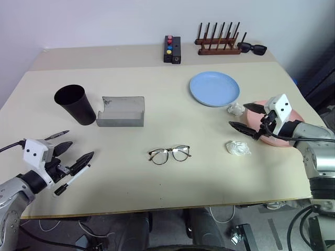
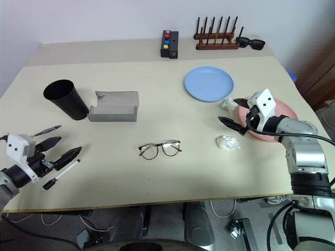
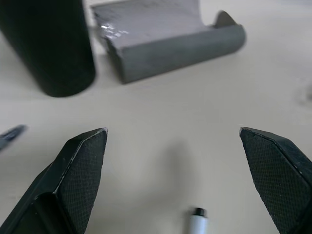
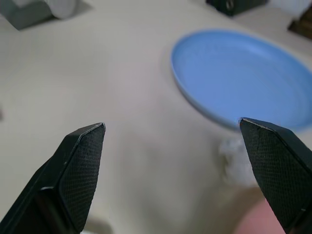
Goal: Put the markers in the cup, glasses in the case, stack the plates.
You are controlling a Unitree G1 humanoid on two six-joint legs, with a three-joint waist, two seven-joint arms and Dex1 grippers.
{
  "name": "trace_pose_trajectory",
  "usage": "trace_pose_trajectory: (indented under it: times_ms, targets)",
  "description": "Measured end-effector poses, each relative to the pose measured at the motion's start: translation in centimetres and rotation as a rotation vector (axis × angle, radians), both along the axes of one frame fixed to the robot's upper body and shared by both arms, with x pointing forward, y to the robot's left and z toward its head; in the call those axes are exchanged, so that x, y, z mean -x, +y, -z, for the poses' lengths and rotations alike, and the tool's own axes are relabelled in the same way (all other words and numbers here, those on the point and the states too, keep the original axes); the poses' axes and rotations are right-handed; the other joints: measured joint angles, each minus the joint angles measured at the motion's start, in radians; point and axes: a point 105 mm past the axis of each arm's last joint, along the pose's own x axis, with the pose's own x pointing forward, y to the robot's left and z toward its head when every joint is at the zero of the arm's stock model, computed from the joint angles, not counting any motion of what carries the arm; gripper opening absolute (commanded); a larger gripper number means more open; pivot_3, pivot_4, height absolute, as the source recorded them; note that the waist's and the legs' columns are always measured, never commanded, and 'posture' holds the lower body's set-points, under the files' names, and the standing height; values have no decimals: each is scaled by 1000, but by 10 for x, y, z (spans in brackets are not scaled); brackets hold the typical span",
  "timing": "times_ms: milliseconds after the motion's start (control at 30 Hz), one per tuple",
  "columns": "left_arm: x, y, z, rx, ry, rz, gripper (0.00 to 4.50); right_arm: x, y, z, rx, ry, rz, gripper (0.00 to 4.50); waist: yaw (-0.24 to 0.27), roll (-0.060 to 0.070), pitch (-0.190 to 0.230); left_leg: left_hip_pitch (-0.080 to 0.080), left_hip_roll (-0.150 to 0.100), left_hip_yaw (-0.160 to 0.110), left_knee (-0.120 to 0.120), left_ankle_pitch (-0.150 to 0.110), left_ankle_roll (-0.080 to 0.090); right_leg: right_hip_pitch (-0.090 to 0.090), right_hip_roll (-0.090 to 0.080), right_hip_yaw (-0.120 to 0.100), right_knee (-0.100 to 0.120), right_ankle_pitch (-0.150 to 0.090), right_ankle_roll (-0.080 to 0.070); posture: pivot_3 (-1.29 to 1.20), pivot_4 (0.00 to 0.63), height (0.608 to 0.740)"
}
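Left hand [image 1: 67, 149] open, poised over a marker [image 1: 72, 179] lying flat near the tabletop [image 1: 157, 104] front edge; second marker [image 1: 56, 135] just beyond. Light, stiff, smooth, likely prone to rolling; best pinched mid-barrel. Cup [image 1: 75, 104] upright beside open case [image 1: 121, 111]. Right hand [image 1: 245, 117] open, empty, near pink plate [image 1: 293, 125].

Cup [image 1: 75, 104] left of case [image 1: 121, 111], glasses [image 1: 169, 154] in front.
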Motion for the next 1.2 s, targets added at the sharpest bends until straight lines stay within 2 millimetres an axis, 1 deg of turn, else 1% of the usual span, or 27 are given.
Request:
trace_pose_trajectory:
  times_ms: [100,200,333,433,600,700,833,933,1000,1033,1167,1200]
  targets:
    - [-6,-7,-2,0,8,30,4444,1,15,-1,-21,-9,-34,4500,0,0,0,0,0,0,1,0,0,0,0,0,1,0,0,0,150,740]
    - [-6,-11,0,-32,51,76,4444,3,31,-1,-31,-13,-75,4500,0,0,0,0,0,0,1,0,0,0,0,0,1,0,0,0,150,740]
    - [-5,-8,4,-86,111,82,4444,8,45,-3,-37,-16,-117,4500,-1,0,0,0,0,0,0,0,0,0,0,0,1,0,0,0,150,740]
    - [4,-8,12,-121,194,115,4444,14,60,-1,-36,5,-173,4500,-2,0,0,0,0,0,0,0,0,0,0,0,1,0,0,0,150,740]
    - [15,-2,25,-201,322,119,4444,32,101,1,-45,38,-331,4500,-1,0,0,0,0,0,0,0,0,-1,0,0,1,0,0,0,150,740]
    - [24,-2,31,-222,376,131,4444,38,118,2,-71,49,-378,4500,-1,-1,0,-1,0,0,0,0,0,-1,0,0,0,0,0,0,150,740]
    - [30,-2,32,-277,410,146,4444,45,133,7,-94,76,-420,4500,0,-1,0,0,0,0,0,0,0,-1,0,0,0,0,0,0,150,740]
    - [32,-1,34,-304,426,146,3694,48,139,7,-104,81,-433,4500,-1,0,0,0,0,0,0,0,0,-1,0,0,0,-1,0,0,150,740]
    - [33,0,33,-311,429,147,2777,50,142,8,-112,91,-444,4500,-2,0,0,0,0,0,-1,0,0,-2,0,0,0,-1,0,0,150,740]
    - [34,0,34,-311,432,148,2170,51,143,8,-116,95,-450,4500,-2,0,0,0,0,0,-1,0,0,-2,0,0,0,-1,0,0,150,740]
    - [36,-1,34,-310,438,152,161,58,151,8,-106,100,-492,4500,-1,0,0,0,0,0,-1,0,0,-2,0,0,0,-1,1,0,150,740]
    - [36,-1,33,-311,435,153,69,59,153,8,-104,102,-502,4500,-1,0,0,0,0,0,-1,0,0,-2,0,0,0,-1,1,0,150,740]
